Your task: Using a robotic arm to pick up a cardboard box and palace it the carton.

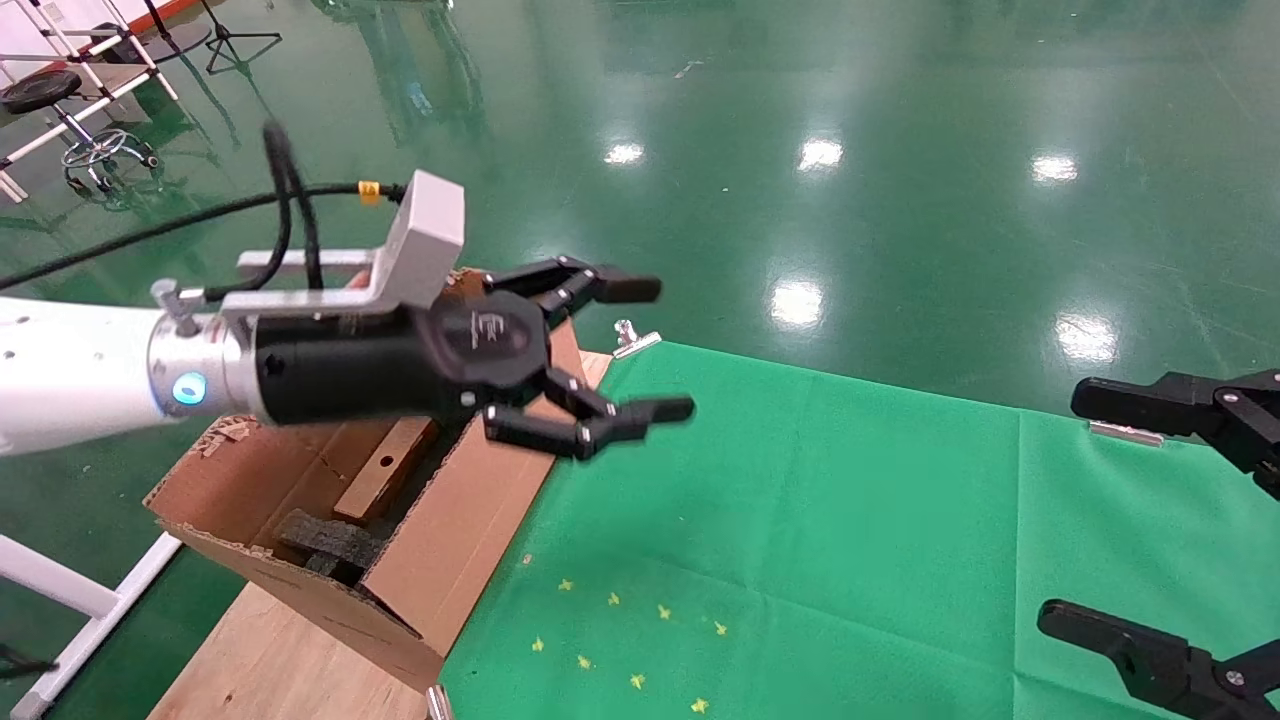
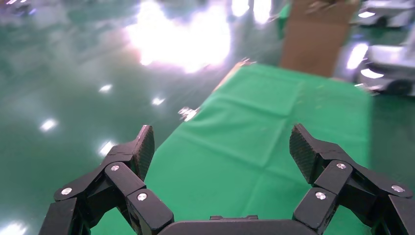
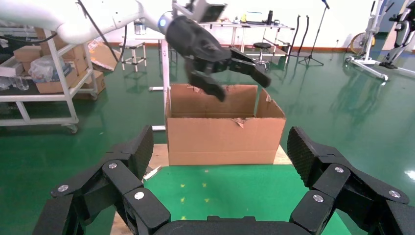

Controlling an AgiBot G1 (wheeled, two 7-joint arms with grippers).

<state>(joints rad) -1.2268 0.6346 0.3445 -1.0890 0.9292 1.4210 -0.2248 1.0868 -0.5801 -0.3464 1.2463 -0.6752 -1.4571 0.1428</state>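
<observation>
My left gripper (image 1: 640, 350) hangs in the air above the far end of the carton (image 1: 440, 560), at the end of my white arm (image 1: 70, 370); its fingers (image 1: 625, 288) are spread wide and hold nothing; from my left wrist I see both pads (image 2: 145, 147) apart over the green cloth (image 2: 254, 142), with only air between them. The box (image 1: 385, 470) lies inside the carton, tilted, its narrow side with the small round hole facing up, leaning against the carton's inner wall; black foam (image 1: 325, 540) sits just beside and below it. The carton stands on the wooden board (image 1: 280, 650) at the left end of the cloth (image 1: 850, 520); its flaps are ragged. My right gripper (image 1: 1130, 510) rests low at the right edge of the cloth, well apart from the carton; its fingers (image 3: 306, 152) are also spread wide and empty; past them the carton (image 3: 225, 134) faces me, my left gripper (image 3: 242, 81) poised above its open top.
</observation>
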